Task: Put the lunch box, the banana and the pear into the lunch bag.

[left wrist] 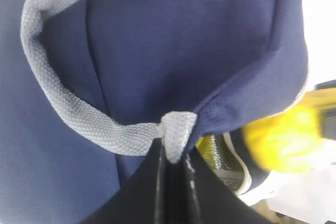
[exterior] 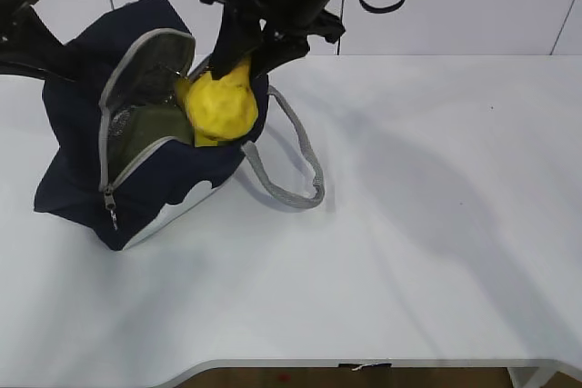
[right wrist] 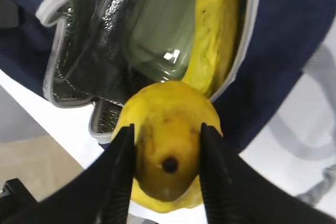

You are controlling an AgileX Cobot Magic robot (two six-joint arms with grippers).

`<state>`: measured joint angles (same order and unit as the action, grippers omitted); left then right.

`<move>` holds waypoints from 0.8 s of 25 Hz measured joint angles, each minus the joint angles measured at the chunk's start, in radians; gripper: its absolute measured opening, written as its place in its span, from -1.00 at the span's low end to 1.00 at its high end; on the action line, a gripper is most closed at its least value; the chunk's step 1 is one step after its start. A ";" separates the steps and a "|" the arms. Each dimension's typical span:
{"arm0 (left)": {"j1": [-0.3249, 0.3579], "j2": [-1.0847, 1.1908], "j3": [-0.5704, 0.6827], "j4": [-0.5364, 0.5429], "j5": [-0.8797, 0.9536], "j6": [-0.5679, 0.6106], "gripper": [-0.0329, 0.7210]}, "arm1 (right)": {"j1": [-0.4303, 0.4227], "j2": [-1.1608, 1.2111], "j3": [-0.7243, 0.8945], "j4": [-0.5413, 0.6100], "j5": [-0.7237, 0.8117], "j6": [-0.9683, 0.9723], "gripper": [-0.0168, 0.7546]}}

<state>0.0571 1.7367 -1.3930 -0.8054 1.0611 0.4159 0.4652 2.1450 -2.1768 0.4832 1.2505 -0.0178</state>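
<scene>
The last of the three things is going in: the lunch box (right wrist: 157, 45) with its sage-green lid already lies deep in the foil-lined lunch bag (exterior: 82, 179), the banana (right wrist: 215, 30) rests along the side of the opening next to it, and the pear (exterior: 221, 106) is the only one not yet inside. The right claw (right wrist: 167, 163) pinches the pear between its two black fingers, one on each flank, and holds it right at the mouth of the bag, over the rim on the side toward the middle of the tabletop. In the right wrist view the pear's dark stem end faces the camera, so I judge its long axis runs roughly along the claw's reach, with the wide end pointing ahead into the bag; the neck itself is in view between the fingers. The banana's long axis follows the zipper edge, curving into the depth of the bag. The left claw (left wrist: 170, 182) is pressed together on the grey webbing handle (left wrist: 79, 114), pulling the bag's far side toward the tabletop's left edge, which seems to keep the mouth open. Next, I would say, the pear needs pushing past the rim into the gap beside the banana before the fingers spread, or it could roll out onto the tabletop (exterior: 436, 224).
</scene>
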 joint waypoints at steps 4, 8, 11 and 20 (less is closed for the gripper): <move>0.000 0.000 0.000 -0.004 0.008 0.000 -0.89 | 0.000 0.051 0.000 0.092 -0.002 -0.041 -0.22; 0.000 0.000 0.000 -0.009 0.014 0.000 -0.89 | 0.000 0.099 0.000 0.170 -0.006 -0.104 -0.22; 0.000 0.000 0.000 -0.009 0.020 0.000 -0.89 | 0.000 0.110 0.000 0.189 -0.029 -0.119 -0.22; 0.000 0.000 0.000 -0.010 0.029 0.000 -0.89 | 0.000 0.119 0.000 0.291 -0.130 -0.187 -0.20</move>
<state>0.0571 1.7367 -1.3930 -0.8158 1.0901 0.4159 0.4652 2.2644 -2.1768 0.7744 1.1210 -0.2046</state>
